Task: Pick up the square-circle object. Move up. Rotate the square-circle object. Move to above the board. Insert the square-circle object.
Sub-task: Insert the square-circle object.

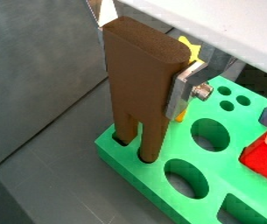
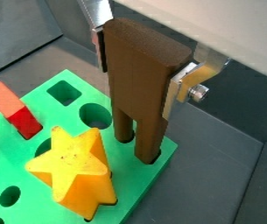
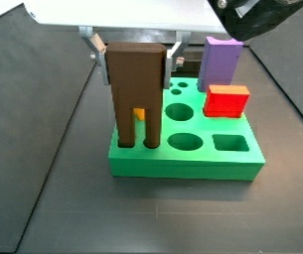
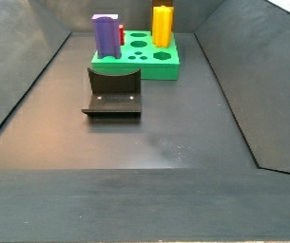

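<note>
While a side view omits it, the hand [image 1: 142, 61] clamps the square-circle object [image 1: 142, 83] upright on the board [image 1: 142, 166].

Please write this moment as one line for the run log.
stage: insert | gripper: above board, fingers flank top of square-circle object, grip unclear | square-circle object: upright, both legs in board holes

Matt brown square-circle object [image 1: 142, 83] in bare-metal pincer [image 1: 147, 79] over smooth, plastic-looking green board [image 1: 153, 179].
</note>
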